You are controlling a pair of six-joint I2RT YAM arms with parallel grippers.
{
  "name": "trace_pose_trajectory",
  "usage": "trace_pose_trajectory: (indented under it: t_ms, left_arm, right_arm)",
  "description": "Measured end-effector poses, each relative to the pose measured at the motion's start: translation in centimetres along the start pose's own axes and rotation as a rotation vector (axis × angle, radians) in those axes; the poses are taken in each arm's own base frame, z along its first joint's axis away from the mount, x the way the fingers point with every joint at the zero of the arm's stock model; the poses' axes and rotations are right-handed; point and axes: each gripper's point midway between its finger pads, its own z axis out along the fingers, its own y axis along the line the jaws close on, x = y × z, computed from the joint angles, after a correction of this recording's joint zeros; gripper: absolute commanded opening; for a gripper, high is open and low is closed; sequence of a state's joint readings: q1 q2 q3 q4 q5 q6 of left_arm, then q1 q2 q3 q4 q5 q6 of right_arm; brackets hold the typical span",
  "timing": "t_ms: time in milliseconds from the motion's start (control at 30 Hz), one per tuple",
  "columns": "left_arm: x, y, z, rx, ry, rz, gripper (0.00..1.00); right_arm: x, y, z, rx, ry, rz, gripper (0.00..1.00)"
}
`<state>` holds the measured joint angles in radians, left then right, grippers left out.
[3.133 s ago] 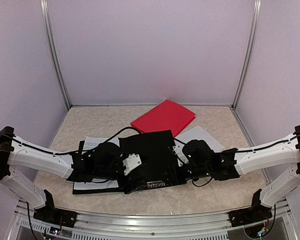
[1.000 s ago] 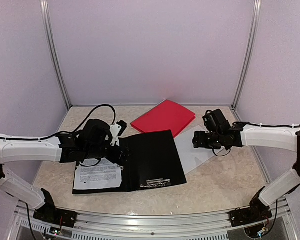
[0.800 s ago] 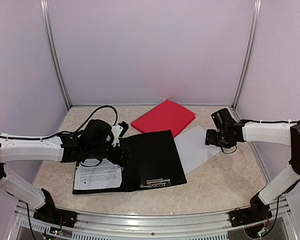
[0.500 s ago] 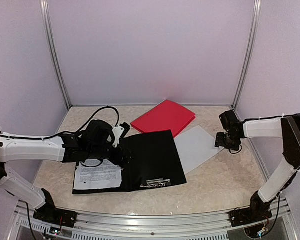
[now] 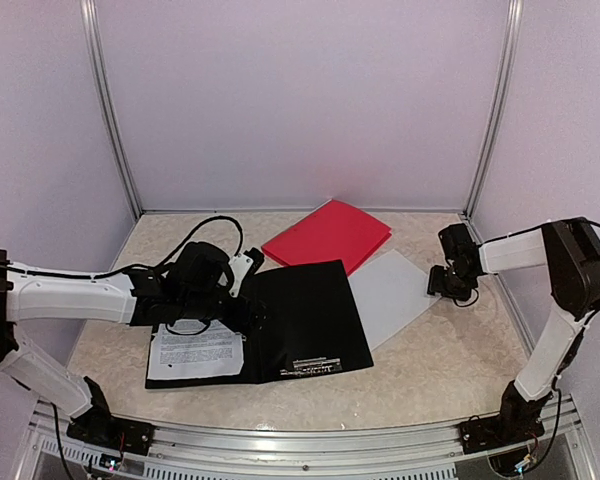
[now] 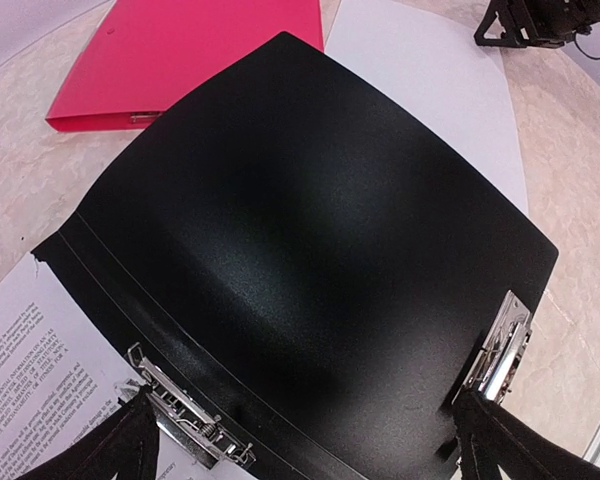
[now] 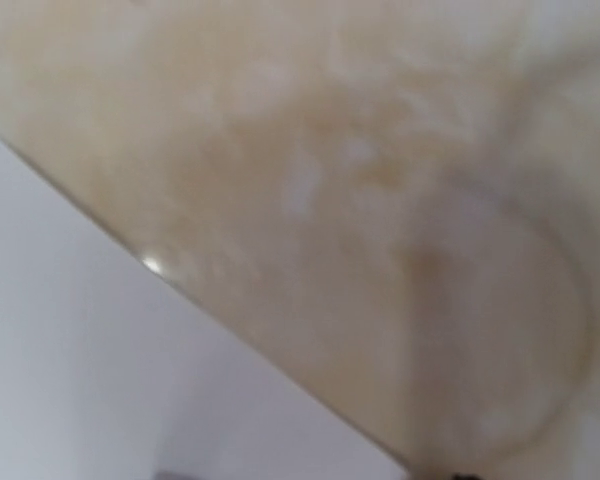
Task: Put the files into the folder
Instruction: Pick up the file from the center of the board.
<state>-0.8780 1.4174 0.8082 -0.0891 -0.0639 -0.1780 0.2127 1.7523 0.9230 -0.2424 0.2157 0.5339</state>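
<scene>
Swinging out from the middle since the first frame, the right arm now reaches toward 3 o'clock. Its right hand [image 5: 441, 284] sits low at the right-hand corner of the blank sheet [image 5: 390, 296]. From above it is a small dark shape, so I cannot tell whether the fingers are apart or together, or whether they touch the paper. The right wrist view is badly blurred. It gives only the mottled desk [image 7: 380, 200] and a white edge of that sheet [image 7: 60, 330] at 8 o'clock, with a dark sliver cut off at the bottom.

The left arm has drawn back toward 9 o'clock. Its left hand [image 6: 310, 445] hovers over the black folder [image 5: 305, 320] with fingers spread wide, only their dark tips showing in the wrist view's bottom corners. Nothing is held between them.

One file, the printed sheet [image 5: 195, 352], lies on the open folder's left leaf at 8 o'clock, its top edge hidden under the left arm. In the left wrist view it is cut off at the frame's corner [image 6: 20, 370]. The blank sheet lies on the desk at 2 o'clock of the folder, its near-left part tucked beneath the black cover. A red folder [image 5: 328, 235] lies closed at 12 o'clock. Two metal clips [image 6: 180, 412] glint on the black folder, one at its near edge and one beside its middle fold, partly masked by the fingers.
</scene>
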Motion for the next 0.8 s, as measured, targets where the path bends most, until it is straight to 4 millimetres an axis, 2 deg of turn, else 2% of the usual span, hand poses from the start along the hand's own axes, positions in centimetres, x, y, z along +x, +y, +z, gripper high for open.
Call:
trace_pose_trajectory:
  t_ms: [133,300,633,800]
  left_arm:
    - [0.1,0.0,0.1,-0.002,0.003,0.003,0.99]
    - [0.2,0.1,0.3,-0.005,0.005,0.004,0.99]
    - [0.3,0.4,0.4,-0.024,0.006,0.007,0.99]
    - [0.2,0.6,0.4,-0.035,0.004,0.01,0.99]
  right_arm:
    - [-0.7,0.9,0.3,-0.052,-0.027,0.012,0.49]
    - [-1.2,1.8,0.5,-0.099,-0.048,0.026,0.32]
    - [-1.2,2.1,0.7,-0.111,-0.047,0.025,0.02]
    - [-1.3,2.0,0.7,-0.106,-0.045,0.021,0.0]
